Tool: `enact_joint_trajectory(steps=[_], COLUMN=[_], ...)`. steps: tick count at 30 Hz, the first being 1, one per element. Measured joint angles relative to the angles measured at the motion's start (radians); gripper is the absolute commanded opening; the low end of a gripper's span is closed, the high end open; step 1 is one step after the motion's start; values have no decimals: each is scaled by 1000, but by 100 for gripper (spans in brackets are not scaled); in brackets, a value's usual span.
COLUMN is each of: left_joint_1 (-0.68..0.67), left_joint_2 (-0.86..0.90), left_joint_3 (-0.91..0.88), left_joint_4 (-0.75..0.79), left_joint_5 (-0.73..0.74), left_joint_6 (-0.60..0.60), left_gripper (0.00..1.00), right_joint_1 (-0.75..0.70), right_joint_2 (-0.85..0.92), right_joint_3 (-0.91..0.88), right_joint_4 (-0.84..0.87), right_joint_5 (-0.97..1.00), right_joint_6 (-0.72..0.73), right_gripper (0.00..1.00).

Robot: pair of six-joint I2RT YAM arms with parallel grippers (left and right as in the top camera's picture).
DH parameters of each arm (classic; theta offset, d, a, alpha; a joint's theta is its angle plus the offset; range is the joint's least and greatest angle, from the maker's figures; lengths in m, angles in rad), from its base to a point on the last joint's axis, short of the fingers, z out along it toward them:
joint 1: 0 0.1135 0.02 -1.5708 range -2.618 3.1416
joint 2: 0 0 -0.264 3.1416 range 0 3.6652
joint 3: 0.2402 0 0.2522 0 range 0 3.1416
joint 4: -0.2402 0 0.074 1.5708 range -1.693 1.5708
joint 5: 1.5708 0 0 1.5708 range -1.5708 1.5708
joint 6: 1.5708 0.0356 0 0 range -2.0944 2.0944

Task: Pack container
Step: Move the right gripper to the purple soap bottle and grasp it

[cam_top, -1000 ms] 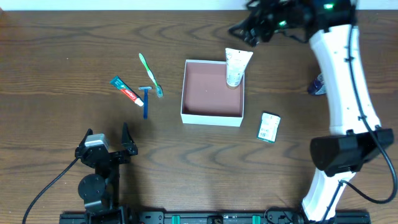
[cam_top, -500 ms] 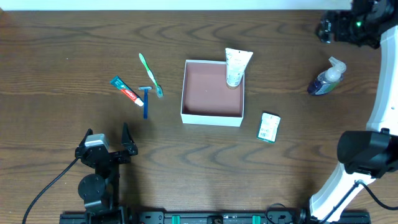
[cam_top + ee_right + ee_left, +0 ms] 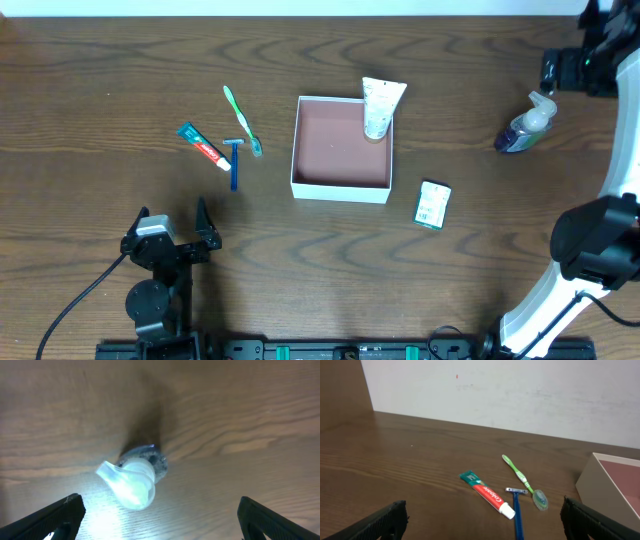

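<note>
The container (image 3: 340, 189), a shallow white box with a pink-brown inside, sits mid-table. A white tube (image 3: 381, 106) leans in its far right corner. A clear pump bottle (image 3: 524, 126) with bluish liquid stands at the right. My right gripper (image 3: 572, 70) hangs open just beyond and above it. From the right wrist the bottle's pump head (image 3: 131, 483) shows from above, between and ahead of the wide-apart fingertips (image 3: 64, 512). My left gripper (image 3: 172, 218) rests open near the front left, holding nothing. In the left wrist view only the container's left corner (image 3: 592, 485) shows, with a bit of the inside.
Left of the box lie a green toothbrush (image 3: 242, 118), a red and green toothpaste tube (image 3: 204, 146) and a blue razor (image 3: 235, 162). The same toothbrush (image 3: 522, 479), toothpaste (image 3: 487, 494) and razor (image 3: 516, 510) show ahead of the left gripper. A small green and white packet (image 3: 433, 204) lies right of the box.
My right arm has swung from the box's far right corner out to the right and now hovers over the pump bottle. The tube stays leaning in the box. The left arm is still.
</note>
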Motion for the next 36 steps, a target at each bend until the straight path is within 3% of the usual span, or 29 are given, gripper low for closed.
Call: enact_joint_trajectory(steps=[10, 16, 26, 33, 36], left_joint_1=[0, 0, 0, 0, 0], left_joint_2=[0, 0, 0, 0, 0], left_joint_3=[0, 0, 0, 0, 0], left_joint_4=[0, 0, 0, 0, 0], left_joint_5=[0, 0, 0, 0, 0], left_joint_6=[0, 0, 0, 0, 0], left_gripper=[98, 98, 98, 98, 98], right_joint_1=[-1, -1, -1, -1, 1], right_joint_2=[0, 0, 0, -1, -1], right_joint_3=[-243, -338, -362, -363, -364], right_joint_4=[192, 266, 310, 346, 354], right_joint_5=[-97, -147, -172, -181, -183], right_joint_6=[-79, -143, -172, -188, -186], right_gripper=[90, 63, 46, 22, 16])
